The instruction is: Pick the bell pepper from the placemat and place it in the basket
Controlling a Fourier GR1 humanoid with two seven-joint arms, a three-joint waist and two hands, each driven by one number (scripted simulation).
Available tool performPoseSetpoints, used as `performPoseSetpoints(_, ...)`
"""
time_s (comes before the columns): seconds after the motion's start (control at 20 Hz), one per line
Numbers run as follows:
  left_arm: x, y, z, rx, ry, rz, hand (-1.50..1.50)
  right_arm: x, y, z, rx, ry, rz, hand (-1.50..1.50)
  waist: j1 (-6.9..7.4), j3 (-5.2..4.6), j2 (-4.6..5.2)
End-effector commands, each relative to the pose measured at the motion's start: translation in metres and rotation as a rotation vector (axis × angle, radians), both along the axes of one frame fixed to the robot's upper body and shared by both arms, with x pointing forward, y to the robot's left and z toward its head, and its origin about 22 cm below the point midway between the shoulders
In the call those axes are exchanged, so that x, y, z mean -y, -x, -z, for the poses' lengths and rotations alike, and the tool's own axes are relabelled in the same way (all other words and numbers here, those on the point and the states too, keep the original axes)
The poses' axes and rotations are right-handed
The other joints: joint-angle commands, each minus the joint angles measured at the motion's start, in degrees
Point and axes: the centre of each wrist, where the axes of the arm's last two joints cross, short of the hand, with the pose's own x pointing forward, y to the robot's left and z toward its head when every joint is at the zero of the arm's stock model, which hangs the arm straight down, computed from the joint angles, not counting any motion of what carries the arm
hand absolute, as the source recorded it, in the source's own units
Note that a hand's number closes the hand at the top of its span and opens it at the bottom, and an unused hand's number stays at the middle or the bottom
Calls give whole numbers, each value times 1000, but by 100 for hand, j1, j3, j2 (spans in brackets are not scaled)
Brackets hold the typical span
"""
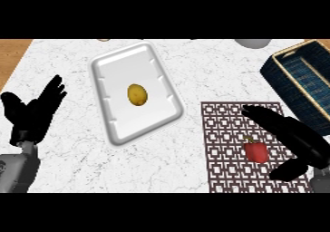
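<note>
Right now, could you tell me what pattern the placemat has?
The placemat shows a dark brown and white geometric lattice, seen in the head view.

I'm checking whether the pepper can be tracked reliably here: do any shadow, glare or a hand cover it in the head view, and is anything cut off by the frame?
Head view: even lighting, no glare; the bell pepper shows whole on the placemat, the right hand beside it, not covering it; the basket is cropped at the right edge.

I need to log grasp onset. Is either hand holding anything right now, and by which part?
Nothing is held. The right hand hovers open beside the bell pepper; the left hand rests open.
</note>
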Motion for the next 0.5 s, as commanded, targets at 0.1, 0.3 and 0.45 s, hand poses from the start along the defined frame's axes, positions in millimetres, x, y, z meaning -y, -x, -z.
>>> performPoseSetpoints(0.1, 0, -1, -2, -6, 1, -4, 0, 16, -17, 19, -48, 106, 11, -150, -3, -1, -3)
performPoseSetpoints(0.3, 3, 12, 7, -9, 1, 0, 0, 12, -5, 24, -22, 83, 4, -150, -19, -2, -10)
performPoseSetpoints(0.45, 6, 3, 5, -8, -1, 9, 0, 14, -13, -2, -24, 66, -13, -150, -29, -3, -10)
